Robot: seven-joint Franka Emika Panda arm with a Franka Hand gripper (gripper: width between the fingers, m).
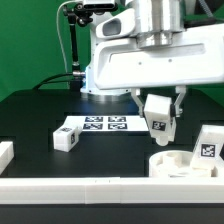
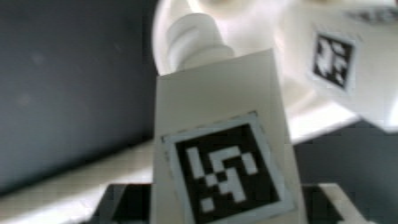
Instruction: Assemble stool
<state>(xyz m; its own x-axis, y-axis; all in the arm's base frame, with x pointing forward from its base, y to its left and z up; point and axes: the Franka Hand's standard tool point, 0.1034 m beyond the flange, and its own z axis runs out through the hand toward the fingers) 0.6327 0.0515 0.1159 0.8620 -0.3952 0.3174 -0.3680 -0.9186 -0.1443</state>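
My gripper (image 1: 160,122) is shut on a white stool leg (image 1: 158,118), holding it tilted above the table, just up and to the exterior view's left of the round seat disc (image 1: 182,163). In the wrist view the held leg (image 2: 217,120) fills the middle, its square tag facing the camera and its ribbed end (image 2: 192,45) pointing away toward the white seat (image 2: 249,22). My gripper (image 2: 222,206) has a finger (image 2: 135,202) on either side of the leg. A second leg (image 1: 210,146) (image 2: 338,55) stands in the seat.
Another white leg (image 1: 67,138) lies on the black table next to the marker board (image 1: 104,124). A long white border bar (image 1: 100,190) runs along the front edge, and a short one (image 1: 5,154) sits at the exterior view's left. The arm's white base (image 1: 115,65) stands behind.
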